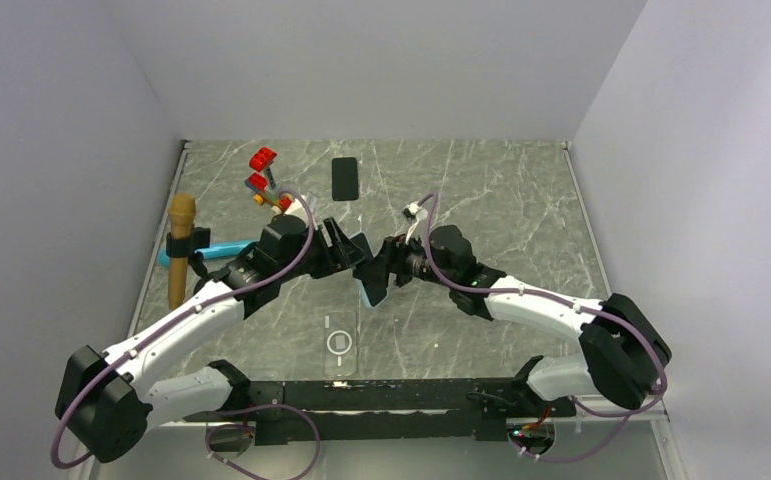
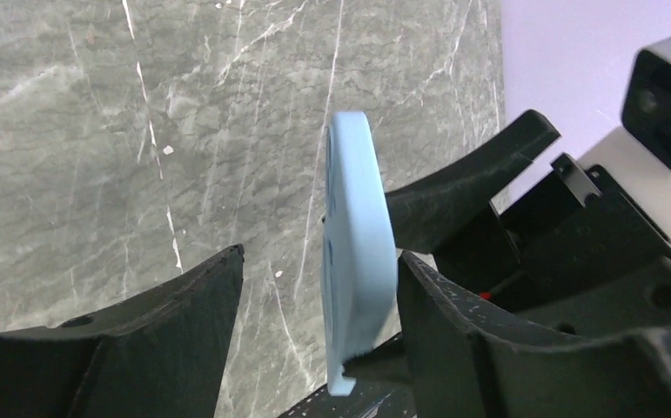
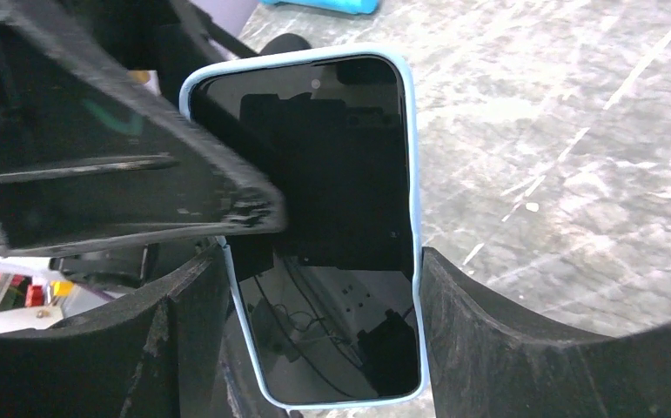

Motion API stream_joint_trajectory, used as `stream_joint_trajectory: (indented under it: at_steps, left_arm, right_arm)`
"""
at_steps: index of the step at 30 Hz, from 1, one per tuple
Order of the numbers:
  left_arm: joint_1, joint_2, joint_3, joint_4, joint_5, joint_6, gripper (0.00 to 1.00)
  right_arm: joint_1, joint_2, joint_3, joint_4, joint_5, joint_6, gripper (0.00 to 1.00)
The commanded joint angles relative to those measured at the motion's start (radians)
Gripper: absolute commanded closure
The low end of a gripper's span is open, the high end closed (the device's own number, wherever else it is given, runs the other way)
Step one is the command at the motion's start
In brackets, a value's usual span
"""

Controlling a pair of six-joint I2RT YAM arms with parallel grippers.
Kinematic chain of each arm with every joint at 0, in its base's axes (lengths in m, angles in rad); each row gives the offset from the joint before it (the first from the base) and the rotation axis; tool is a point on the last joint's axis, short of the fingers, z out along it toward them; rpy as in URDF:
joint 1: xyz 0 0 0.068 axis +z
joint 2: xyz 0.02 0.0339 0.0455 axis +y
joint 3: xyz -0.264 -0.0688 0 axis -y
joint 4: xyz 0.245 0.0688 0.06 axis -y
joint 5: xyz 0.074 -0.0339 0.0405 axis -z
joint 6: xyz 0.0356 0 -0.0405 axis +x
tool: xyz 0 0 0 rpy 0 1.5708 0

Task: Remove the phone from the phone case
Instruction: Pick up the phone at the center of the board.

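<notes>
Pale-blue case (image 2: 358, 261) with the phone (image 3: 332, 174) seated inside is held clear of the marble table (image 1: 521, 200), mid-table between the arms. The right gripper (image 3: 321, 261) is clamped on the case's two long edges, with the screen facing its camera. The left gripper (image 2: 321, 257) stands parted around the case, one finger against a face and the other apart from it.

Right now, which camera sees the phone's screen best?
The right wrist view: the phone faces it screen-on, framed by the blue case. The left wrist view shows only the case's edge; the top view, a small part of the dark screen with its blue rim.
</notes>
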Motion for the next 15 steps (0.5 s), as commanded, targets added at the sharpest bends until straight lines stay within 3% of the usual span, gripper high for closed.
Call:
stream_joint_trajectory:
  at_steps: [1, 7, 9, 10, 12, 15]
  left_arm:
    - [-0.014, 0.023, 0.041, 0.053, -0.013, -0.023, 0.35]
    - [-0.032, 0.027, 0.049, 0.086, 0.011, -0.009, 0.58]
    - [-0.033, 0.025, 0.046, 0.118, 0.033, 0.01, 0.74]
    - [-0.032, 0.026, 0.049, 0.122, 0.039, 0.029, 0.84]
    - [-0.03, 0.019, 0.064, 0.09, 0.042, 0.068, 0.98]
    - [-0.021, -0.013, 0.09, 0.039, 0.043, 0.182, 1.0]
  right_arm:
    - [0.026, -0.057, 0.018, 0.144, -0.03, 0.01, 1.0]
    - [0.052, -0.064, 0.035, 0.106, 0.009, -0.032, 1.0]
    - [0.06, -0.058, 0.046, 0.076, 0.013, -0.056, 1.0]
    - [0.06, -0.053, 0.054, 0.049, 0.014, -0.064, 0.91]
    - [0.06, -0.046, 0.072, -0.024, 0.024, -0.104, 0.51]
    - [0.059, -0.024, 0.117, -0.186, 0.042, -0.188, 0.06]
